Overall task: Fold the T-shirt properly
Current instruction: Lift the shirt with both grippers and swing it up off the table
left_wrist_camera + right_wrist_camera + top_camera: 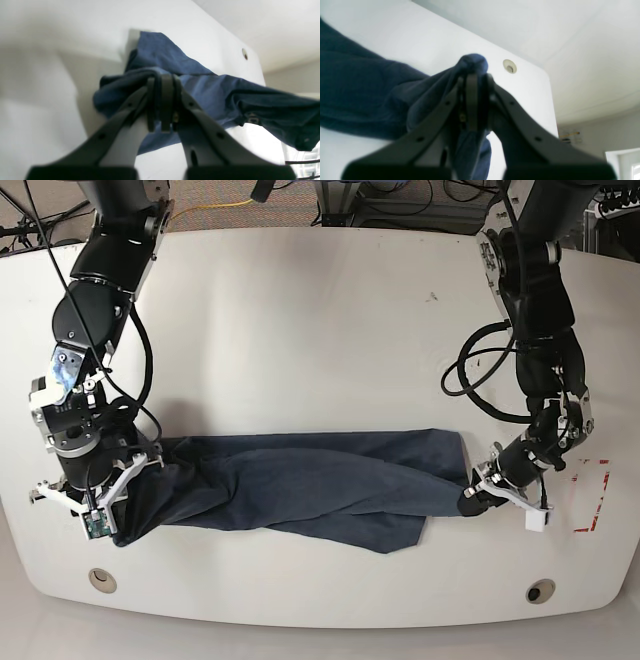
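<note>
T-shirt (300, 485): dark slate-blue, faintly heathered, deeper navy in the folds; brighter mid-blue where light catches it at upper centre of the left wrist view; a bit of pale print showing at the right of that view. Table (320, 330): plain white, glossy, small dark speck (433, 297) at upper right of the base view; two round grey-beige inserts (100, 579) near the lower edge. Left gripper (162, 105): matte dark grey-black fingers. Right gripper (472, 100): same dark grey-black, a tiny brass-coloured spot near the pads. Arms (540, 330): black with black cables. Red line markings (592, 498) at the table's lower right. Yellow cable (225, 207) along the top edge.
</note>
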Controlling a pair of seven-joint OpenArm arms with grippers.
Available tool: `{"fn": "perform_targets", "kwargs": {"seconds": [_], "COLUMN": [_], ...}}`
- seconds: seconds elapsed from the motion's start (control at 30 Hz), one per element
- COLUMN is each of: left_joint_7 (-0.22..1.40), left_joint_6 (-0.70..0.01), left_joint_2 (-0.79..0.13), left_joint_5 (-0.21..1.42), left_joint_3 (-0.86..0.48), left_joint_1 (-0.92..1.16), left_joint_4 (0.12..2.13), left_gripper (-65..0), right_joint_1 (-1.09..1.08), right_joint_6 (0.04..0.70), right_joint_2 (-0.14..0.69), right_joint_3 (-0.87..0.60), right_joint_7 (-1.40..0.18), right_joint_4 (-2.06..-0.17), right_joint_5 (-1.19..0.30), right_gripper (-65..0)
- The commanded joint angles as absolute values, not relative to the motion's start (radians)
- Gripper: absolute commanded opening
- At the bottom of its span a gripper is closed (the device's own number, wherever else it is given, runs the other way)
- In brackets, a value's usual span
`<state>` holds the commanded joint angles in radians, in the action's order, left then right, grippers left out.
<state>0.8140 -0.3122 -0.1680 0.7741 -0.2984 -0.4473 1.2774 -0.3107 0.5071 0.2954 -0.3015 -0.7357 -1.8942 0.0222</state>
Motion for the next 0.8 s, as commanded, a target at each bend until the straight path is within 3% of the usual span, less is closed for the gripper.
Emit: {"fn": "perform_targets", "kwargs": {"seconds": [0.3,0.8], "left_joint_7": [0.812,0.814], "left_joint_6": [-0.308,-0.312], "left_joint_2": [-0.286,-0.337], "left_joint_5": [0.886,0.918], "left_joint_3": [-0.302,-0.348], "left_joint_1": [-0.472,-0.492], "left_joint_4": [1.303,1.388], "left_gripper": [-64.7,-65.0], "right_joint_1": [-0.374,-0.452], "right_joint_6": [0.507,0.507], "right_joint_2": [0.298,0.297], "right_joint_3": [-0.300,-0.295], "right_joint_7": [-0.737,-0.742], "right_joint_4": [-1.894,-1.874], "right_joint_5": [0.022,0.022], "right_gripper": [-65.0,-65.0]}}
